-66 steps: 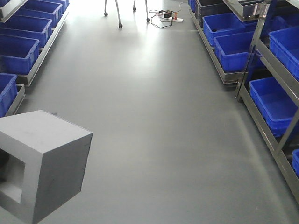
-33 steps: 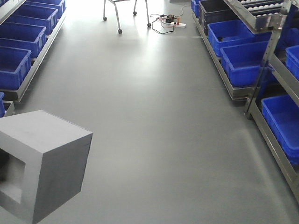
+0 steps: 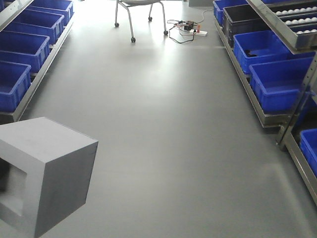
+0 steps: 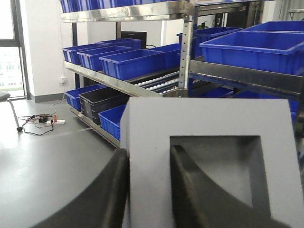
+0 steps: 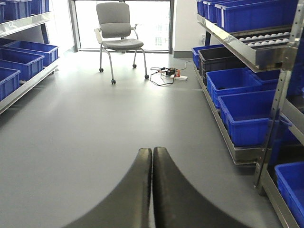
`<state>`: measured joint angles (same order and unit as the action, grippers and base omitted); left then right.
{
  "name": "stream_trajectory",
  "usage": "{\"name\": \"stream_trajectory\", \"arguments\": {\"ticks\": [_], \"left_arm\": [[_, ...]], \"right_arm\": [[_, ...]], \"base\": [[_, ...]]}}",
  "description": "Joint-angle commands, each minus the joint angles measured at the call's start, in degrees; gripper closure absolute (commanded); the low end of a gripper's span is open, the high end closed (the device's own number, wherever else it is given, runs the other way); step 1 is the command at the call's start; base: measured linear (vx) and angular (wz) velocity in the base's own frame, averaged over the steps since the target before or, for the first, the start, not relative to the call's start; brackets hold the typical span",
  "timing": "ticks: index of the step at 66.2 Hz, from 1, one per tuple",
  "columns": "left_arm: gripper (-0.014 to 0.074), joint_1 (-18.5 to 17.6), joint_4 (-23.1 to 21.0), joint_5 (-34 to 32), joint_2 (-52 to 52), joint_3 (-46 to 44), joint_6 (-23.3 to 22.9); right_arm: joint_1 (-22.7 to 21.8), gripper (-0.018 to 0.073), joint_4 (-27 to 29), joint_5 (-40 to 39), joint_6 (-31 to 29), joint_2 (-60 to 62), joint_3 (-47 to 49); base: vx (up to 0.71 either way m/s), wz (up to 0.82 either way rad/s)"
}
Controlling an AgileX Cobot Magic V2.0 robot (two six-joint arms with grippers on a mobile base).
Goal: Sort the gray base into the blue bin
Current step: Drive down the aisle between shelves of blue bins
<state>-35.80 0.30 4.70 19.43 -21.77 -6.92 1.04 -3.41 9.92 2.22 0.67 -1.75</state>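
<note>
- Since half a second before, the front view had swung: the right-hand rack point(image 3: 270, 120) and its bins slid toward the right edge and the chair point(image 3: 141, 7) came further into sight at the top, while the gray base point(image 3: 47, 173) kept its place in the lower left corner
- In that view the gray base hung above the floor point(image 3: 163, 124), one corner turned toward the camera, its square recess facing left
- Seen from the left wrist, the left claw point(image 4: 148, 156) pinched one wall of the gray base point(image 4: 209, 118): one dark finger point(image 4: 107, 194) lay against the outer side and the other sat inside the recess
- From the right wrist, the right claw point(image 5: 152, 159) had its two fingers pressed together with nothing between them, pointing along the aisle toward the chair point(image 5: 116, 28)
- A blue bin point(image 3: 280, 84) sat on the bottom level of the right-hand rack, well apart from the gray base, with more like it in rows along both sides
- Behind them stood a black bin point(image 3: 247, 20), and a power strip point(image 3: 190, 30) with cables lay on the floor near the chair
</note>
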Motion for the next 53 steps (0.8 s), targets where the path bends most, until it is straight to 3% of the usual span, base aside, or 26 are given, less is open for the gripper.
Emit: {"name": "stream_trajectory", "arguments": {"ticks": [1,53], "left_arm": [[0.0602,-0.35,-0.30,-6.24,0.23,-1.67,-0.60],[0.0602,-0.35,-0.30,-6.24,0.23,-1.67,-0.60]], "right_arm": [[-0.26,0.0568,-0.35,-4.26,-0.31,0.67,-0.83],[-0.26,0.0568,-0.35,-4.26,-0.31,0.67,-0.83]], "base": [[0.43,0.06],[0.41,0.10]]}}
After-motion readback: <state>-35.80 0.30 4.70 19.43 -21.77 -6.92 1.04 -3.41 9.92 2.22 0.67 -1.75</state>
